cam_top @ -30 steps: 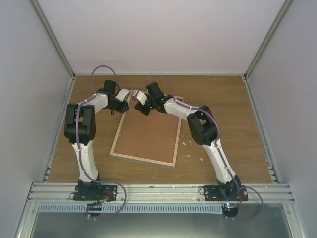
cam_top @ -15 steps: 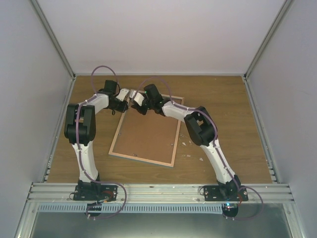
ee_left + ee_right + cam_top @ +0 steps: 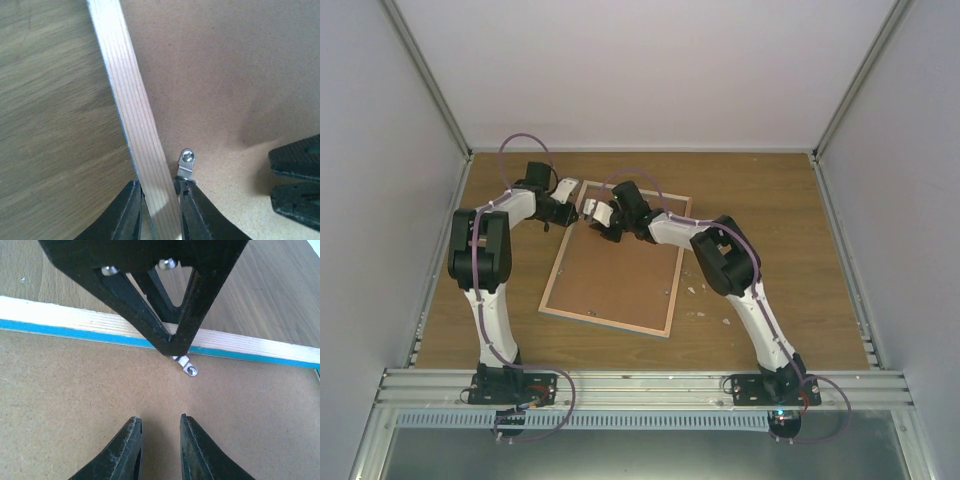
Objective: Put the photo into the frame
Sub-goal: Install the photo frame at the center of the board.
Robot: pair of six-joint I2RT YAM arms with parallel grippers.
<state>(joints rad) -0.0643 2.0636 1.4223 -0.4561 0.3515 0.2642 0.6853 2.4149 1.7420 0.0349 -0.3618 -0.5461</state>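
**A:** Where's the frame (image 3: 618, 272)?

**B:** Flat on the table (image 3: 775, 205), back up, skewed. It sits between the two arms, and both grippers are at its far end.

**A:** Left gripper (image 3: 159, 183)?

**B:** On the frame's far left edge. Its fingers (image 3: 125, 215) straddle the wood rail (image 3: 129, 100), one on the table side and one on the board side, both pressed against it. It's clamped on the frame. The inner fingertip meets the foot of a small metal clip (image 3: 186, 162) screwed to the backing board (image 3: 225, 70).

**A:** What's on the edge?

**B:** The right wrist view shows a teal strip (image 3: 70, 329) running along the rail, next to the board.

**A:** Right gripper (image 3: 161, 420)?

**B:** Just to the right of the left one, over the board and pointing at the same clip. Its fingers are a narrow gap apart with only bare board showing between them, so it's gripping nothing. The tips are low, and I can't tell whether they touch the board.
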